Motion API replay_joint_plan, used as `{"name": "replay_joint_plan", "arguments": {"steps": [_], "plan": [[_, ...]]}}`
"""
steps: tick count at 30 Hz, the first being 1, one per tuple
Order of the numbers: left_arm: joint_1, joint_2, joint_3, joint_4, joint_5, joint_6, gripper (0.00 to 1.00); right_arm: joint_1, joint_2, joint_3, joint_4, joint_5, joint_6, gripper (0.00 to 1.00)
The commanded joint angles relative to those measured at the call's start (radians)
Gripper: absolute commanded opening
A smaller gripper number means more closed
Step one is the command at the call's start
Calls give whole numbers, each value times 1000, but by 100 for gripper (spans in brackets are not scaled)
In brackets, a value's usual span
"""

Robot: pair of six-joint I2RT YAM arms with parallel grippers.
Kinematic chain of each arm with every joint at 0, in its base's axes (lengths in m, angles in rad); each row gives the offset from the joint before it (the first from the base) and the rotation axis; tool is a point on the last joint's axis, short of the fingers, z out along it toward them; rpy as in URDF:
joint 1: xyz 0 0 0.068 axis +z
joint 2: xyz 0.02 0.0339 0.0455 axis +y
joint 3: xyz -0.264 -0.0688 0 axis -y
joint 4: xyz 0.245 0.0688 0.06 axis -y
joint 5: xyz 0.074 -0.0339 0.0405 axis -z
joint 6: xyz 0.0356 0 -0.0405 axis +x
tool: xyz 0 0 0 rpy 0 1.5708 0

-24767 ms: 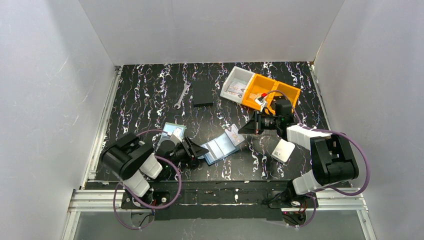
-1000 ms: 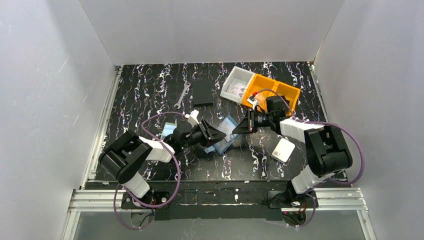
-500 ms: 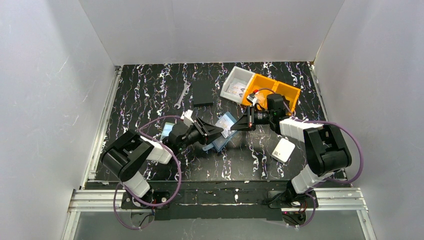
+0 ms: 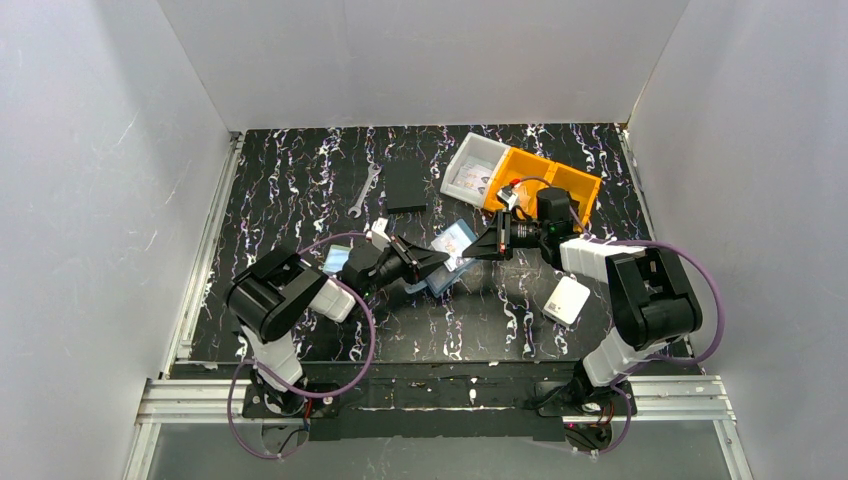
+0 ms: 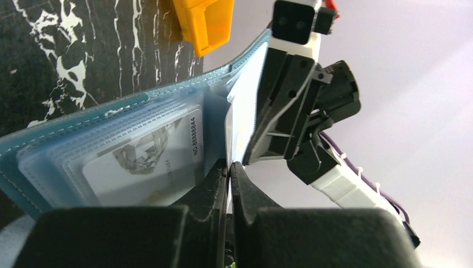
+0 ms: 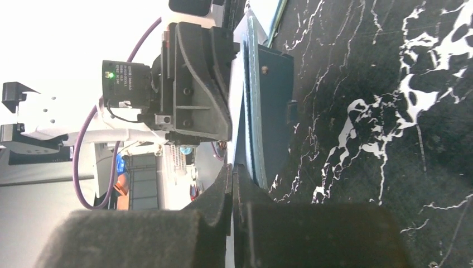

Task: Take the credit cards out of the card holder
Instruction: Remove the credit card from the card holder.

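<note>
1. The card holder (image 4: 453, 243) hangs open near the middle of the table (image 4: 300, 170), held up on edge between the two arms. Spreading it like this probably keeps its clear pockets reachable. Whether its lower edge touches the surface I cannot tell
2. In the left wrist view a credit card (image 5: 148, 162) with a gem-like picture and a printed number sits inside a clear pocket, so I judge the task unfinished
3. The left gripper (image 5: 229, 167), at the holder's 8 o'clock, has its jaws pressed together on a thin pale leaf by the fold. Whether that leaf is a card or only a pocket I cannot tell
4. The right gripper (image 6: 232, 174), at the holder's 2 o'clock, is clamped tight on the same pale leaf, likely as an anchor for the other arm to pull against
5. A light-blue case or pad lies flat at the holder's 9 o'clock, just beside the left arm
6. Farther out are a black rectangle (image 4: 405, 186) at 11 o'clock and a wrench (image 4: 365, 190) at 10 o'clock. A white bin (image 4: 457, 163) touches an orange bin (image 4: 580, 185) at 1 o'clock, and a white box (image 4: 567, 299) lies at 4 o'clock
7. The surface is black with white veining. Plain white walls (image 4: 420, 60) close three sides, and a metal rail (image 4: 205, 260) runs along the left edge
</note>
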Motion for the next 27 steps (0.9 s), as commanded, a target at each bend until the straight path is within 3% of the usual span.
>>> {"name": "replay_joint_plan", "arguments": {"steps": [1,14,27], "plan": [[11,34,26,90,7,-17,0,-6,12,9,30,-30,-2,1],[60,79,-27,93,96,23,0,-59,121,13,-40,-5,-112,1],[91,157,-62,98,152,79,0,-79,194,48,-235,72,-324,1]]}}
